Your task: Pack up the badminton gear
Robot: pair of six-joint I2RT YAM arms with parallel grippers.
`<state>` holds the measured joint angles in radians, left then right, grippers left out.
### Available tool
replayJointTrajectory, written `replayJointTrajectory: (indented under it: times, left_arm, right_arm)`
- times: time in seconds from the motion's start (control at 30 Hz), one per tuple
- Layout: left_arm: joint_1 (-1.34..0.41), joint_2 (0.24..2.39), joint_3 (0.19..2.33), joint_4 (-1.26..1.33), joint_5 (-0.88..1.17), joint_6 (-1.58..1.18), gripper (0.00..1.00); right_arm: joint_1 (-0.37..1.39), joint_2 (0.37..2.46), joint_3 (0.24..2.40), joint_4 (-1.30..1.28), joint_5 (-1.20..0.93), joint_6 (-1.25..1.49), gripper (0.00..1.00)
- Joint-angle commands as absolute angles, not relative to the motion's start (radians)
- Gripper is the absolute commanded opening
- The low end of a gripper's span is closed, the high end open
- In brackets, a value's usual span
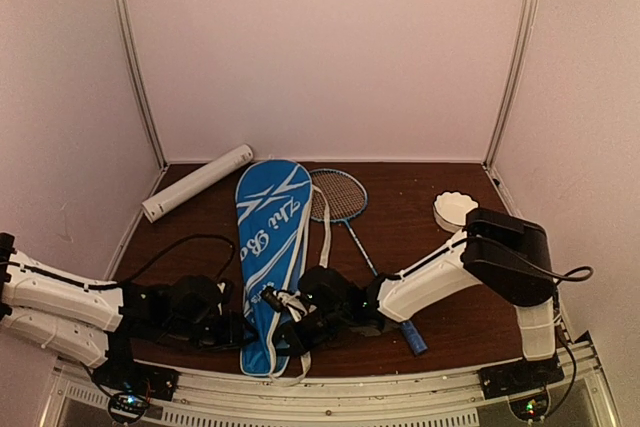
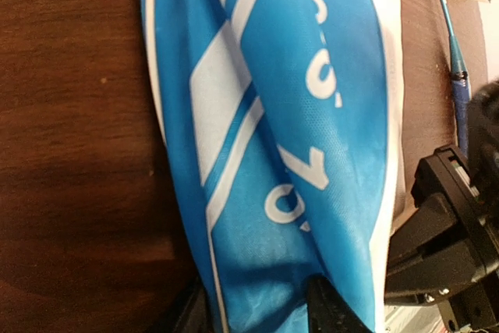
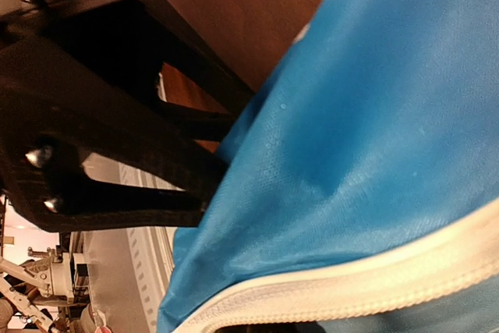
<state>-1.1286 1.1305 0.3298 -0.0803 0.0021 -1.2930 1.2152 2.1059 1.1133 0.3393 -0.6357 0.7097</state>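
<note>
Blue racket bag [image 1: 268, 247] lies lengthwise on the dark wood desk [image 1: 420, 247], left of centre, narrow end toward the arm bases. Both arms reach low to that near end. Left hand [image 1: 232, 332] comes in from the left; its wrist view shows the fingers [image 2: 331, 309] set apart astride the bag, blue fabric rucked between them. Cannot tell whether they press it. Right hand [image 1: 287, 325] sits at the bag's right edge by the white strap [image 1: 326, 222], closed; a pinched fold cannot be made out, though fabric and white piping fill its wrist view. One racket [image 1: 337, 194] lies just right of the bag, head partly tucked behind it, blue handle [image 1: 412, 337] toward the near right. Long white tube [image 1: 197, 182] rests at back left, angled, apart from the bag. White scalloped bowl [image 1: 455, 210] at right.
</note>
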Motion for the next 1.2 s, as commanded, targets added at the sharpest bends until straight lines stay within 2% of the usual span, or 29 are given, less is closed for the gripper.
replayJointTrajectory:
  times: [0.0, 0.17, 0.43, 0.63, 0.9, 1.03, 1.17]
  left_arm:
    - [-1.135, 1.077, 0.300, -0.048, -0.021, -1.330, 0.43]
    - [-1.134, 1.047, 0.290, -0.059, -0.028, -1.331, 0.43]
    - [-1.133, 1.066, 0.259, -0.027, -0.023, -1.360, 0.45]
    - [-1.134, 1.081, 0.256, 0.011, -0.005, -1.341, 0.51]
    - [-1.134, 1.126, 0.312, 0.037, 0.004, -1.308, 0.53]
    - [-1.134, 1.067, 0.306, -0.044, -0.044, -1.329, 0.54]
    - [-1.121, 0.955, 0.290, -0.147, -0.099, -1.339, 0.58]
  right_arm:
    - [1.223, 2.040, 1.055, 0.579, -0.576, 0.722, 0.01]
    - [1.192, 2.057, 1.018, 0.747, -0.598, 0.871, 0.06]
    - [1.188, 2.116, 1.031, 0.632, -0.529, 0.994, 0.02]
    - [1.191, 2.131, 1.029, 0.571, -0.514, 0.996, 0.01]
    - [1.198, 2.217, 1.135, 0.713, -0.630, 1.055, 0.02]
    - [1.186, 2.099, 1.064, 0.620, -0.548, 0.972, 0.05]
    - [1.158, 1.977, 1.006, 0.397, -0.453, 0.846, 0.18]
